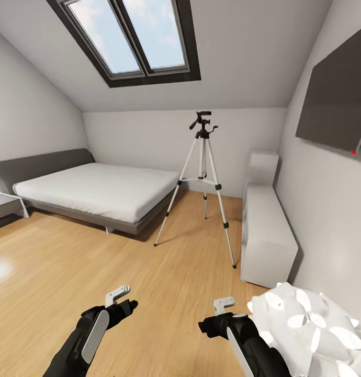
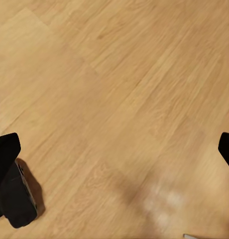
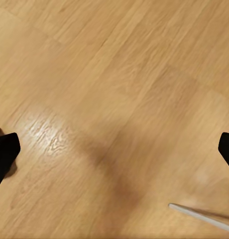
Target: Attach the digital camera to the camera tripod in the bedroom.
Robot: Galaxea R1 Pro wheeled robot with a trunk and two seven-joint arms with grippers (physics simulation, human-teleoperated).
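While the robot faces into the bedroom [image 1: 149, 131], the camera tripod [image 1: 202, 178] stands upright on the light wood floor [image 1: 70, 272] near the far wall, its three silver-white legs spread and its black pan head bare on top. To the tripod's left lies the grey bed [image 1: 97, 191] with a white mattress, one tripod foot planted near the bed's corner; to its right a low white cabinet [image 1: 267, 230] runs along the right wall, with a taller white box [image 1: 263, 167] behind it. A dark-framed skylight [image 1: 133, 36] cuts the sloped ceiling, and a black wall TV [image 1: 337, 104] hangs on the right wall. At lower right a crumpled white object [image 1: 306, 324] sits just beside the right arm. Open floor separates the robot from the tripod. The left pincer [image 1: 122, 298] and right pincer [image 1: 222, 309] hover low over the floor, both with jaws spread wide and nothing between them, as the wrist views confirm. In the left wrist view a small dark object [image 2: 17, 196] lies on the floor, too unclear to identify
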